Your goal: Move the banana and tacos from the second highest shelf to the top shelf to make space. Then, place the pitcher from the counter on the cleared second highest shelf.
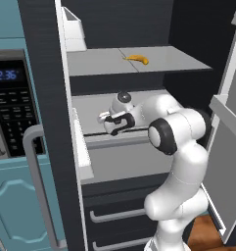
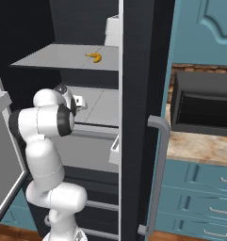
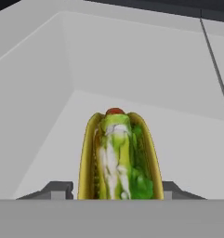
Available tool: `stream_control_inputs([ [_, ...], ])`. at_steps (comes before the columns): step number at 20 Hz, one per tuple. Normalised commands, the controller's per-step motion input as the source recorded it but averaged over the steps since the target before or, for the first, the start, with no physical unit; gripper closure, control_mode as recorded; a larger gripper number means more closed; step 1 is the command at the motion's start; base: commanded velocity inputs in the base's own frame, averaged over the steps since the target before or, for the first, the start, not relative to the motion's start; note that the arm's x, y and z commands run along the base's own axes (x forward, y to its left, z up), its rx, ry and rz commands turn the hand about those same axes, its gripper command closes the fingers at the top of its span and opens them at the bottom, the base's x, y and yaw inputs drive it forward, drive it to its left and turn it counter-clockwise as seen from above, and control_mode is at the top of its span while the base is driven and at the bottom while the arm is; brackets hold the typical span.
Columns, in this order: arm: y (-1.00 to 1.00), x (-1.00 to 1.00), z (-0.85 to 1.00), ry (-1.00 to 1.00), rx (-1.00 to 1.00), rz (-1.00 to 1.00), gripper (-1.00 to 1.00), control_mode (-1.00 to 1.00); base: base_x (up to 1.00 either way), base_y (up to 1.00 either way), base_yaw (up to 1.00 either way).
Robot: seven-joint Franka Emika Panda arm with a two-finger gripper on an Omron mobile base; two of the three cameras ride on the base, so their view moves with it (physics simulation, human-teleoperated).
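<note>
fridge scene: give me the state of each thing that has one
banana: lying on the top shelf
tacos: on the second highest shelf, between the fingertips
gripper: jaws either side of the tacos, grip unclear
fridge door: open

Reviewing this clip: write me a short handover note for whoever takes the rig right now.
Gripper: jaws stand on either side of the tacos on the second highest shelf; a firm grip can't be confirmed.
Banana: already on the top shelf.
Done: banana moved.
Left: lift the tacos to the top shelf, then fetch the pitcher from the counter and set it on the cleared shelf.
</note>
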Motion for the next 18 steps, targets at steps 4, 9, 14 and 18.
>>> stream_control_inputs([
  [4,-0.09,-0.30,-0.19,-0.07,0.00,0.00,1.00,-1.00,0.00,0.00,0.00],
  [9,-0.27,-0.90,0.20,-0.17,0.02,0.00,1.00,-1.00,0.00,0.00,0.00],
  [14,-0.09,-1.00,0.80,-0.10,0.01,-0.01,1.00,-1.00,0.00,0.00,0.00],
  [18,0.00,-0.96,1.00,-0.16,0.02,0.00,1.00,-1.00,0.00,0.00,0.00],
])
